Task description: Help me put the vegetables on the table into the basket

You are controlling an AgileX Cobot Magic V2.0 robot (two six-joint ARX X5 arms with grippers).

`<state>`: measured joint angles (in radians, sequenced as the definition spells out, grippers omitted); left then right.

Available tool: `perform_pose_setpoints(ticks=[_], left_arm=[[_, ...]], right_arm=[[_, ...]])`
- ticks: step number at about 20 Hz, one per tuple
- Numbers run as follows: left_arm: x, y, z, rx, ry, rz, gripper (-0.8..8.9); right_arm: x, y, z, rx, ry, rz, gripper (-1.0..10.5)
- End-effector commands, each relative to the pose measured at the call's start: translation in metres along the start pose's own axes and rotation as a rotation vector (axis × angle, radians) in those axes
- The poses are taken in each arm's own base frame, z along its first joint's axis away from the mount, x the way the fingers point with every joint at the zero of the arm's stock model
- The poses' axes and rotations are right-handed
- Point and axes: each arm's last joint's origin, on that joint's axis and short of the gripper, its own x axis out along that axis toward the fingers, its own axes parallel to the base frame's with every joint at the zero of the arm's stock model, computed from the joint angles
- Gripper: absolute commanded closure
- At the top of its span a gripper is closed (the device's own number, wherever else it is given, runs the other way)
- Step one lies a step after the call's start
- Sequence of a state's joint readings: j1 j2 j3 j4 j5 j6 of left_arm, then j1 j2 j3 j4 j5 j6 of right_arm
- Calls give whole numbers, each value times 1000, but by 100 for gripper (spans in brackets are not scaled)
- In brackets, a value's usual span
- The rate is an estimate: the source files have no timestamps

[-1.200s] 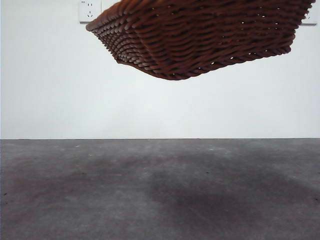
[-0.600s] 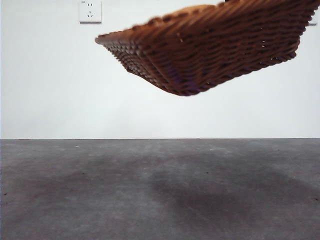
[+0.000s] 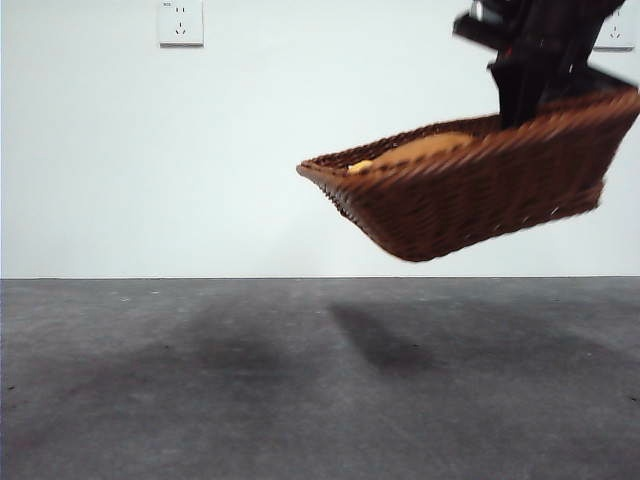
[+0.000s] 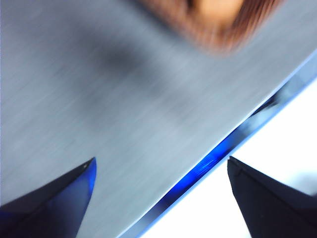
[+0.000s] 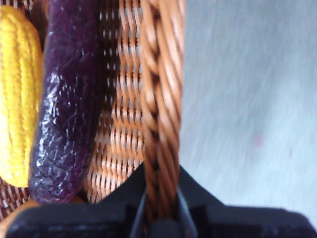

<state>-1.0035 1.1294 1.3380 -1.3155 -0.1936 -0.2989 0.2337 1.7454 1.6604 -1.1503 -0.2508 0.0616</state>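
Note:
The brown wicker basket [image 3: 470, 195] hangs tilted in the air above the table [image 3: 200, 380], at the right of the front view. My right gripper [image 5: 161, 213] is shut on the basket's braided rim [image 5: 161, 99] and shows as a dark arm [image 3: 540, 50] at the top right. Inside the basket lie the yellow corn cob [image 5: 17, 99] and the dark purple eggplant [image 5: 64, 109], side by side. An orange-brown lump [image 3: 420, 150] shows over the rim. My left gripper [image 4: 161, 158] is open over the bare table, with the blurred basket [image 4: 213, 25] far ahead of it.
Two wall sockets [image 3: 180, 22] [image 3: 620, 35] sit on the white wall behind. The basket's shadow [image 3: 375, 345] falls on the table below it. The table's edge [image 4: 218, 148] runs just ahead of the left jaws.
The basket has come down and moved right, tipping so that its inside shows. The arm holding it has come into view at the top right.

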Motion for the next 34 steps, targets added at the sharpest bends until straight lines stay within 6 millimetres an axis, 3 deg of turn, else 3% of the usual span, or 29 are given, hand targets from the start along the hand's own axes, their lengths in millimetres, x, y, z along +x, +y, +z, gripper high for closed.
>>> perform_pose_setpoints(ticks=[1,6,12,18,19,21,22,25,28,30,33,34], left_arm=[[-5,-3,-4,-9,-15,-10,374],[-24,-10,-19,-48,-73,-78,374],[-34,-10,-27,-78,-106,-118,373],[-34,-11,-28,-123,-99,-130,374],[-35,-11,-28,-119,-98,-133,374],[-35,-13,-29,-109,-98,-140,374],[-35,-14,-29,-105,-97,-143,374],[-37,-17,-31,-79,-97,-160,374],[-38,-20,-33,-30,-100,-167,374],[-38,-19,-32,1,-104,-161,378],[-40,-18,-34,43,-118,-161,398],[-40,-18,-34,60,-120,-160,474]], right_arm=[[16,-15,8,21,15,2,955],[65,-59,24,84,50,15,955],[102,-107,25,165,104,39,955],[119,-118,22,199,146,36,945],[119,-118,22,198,145,38,899],[118,-118,22,199,148,33,457],[116,-118,22,201,147,28,304],[83,-108,25,179,62,-12,285],[14,-85,20,138,-100,-43,286],[-43,-60,3,69,-214,-60,295],[-123,-24,-48,10,-349,-108,600],[-145,-14,-68,-17,-389,-133,731]])
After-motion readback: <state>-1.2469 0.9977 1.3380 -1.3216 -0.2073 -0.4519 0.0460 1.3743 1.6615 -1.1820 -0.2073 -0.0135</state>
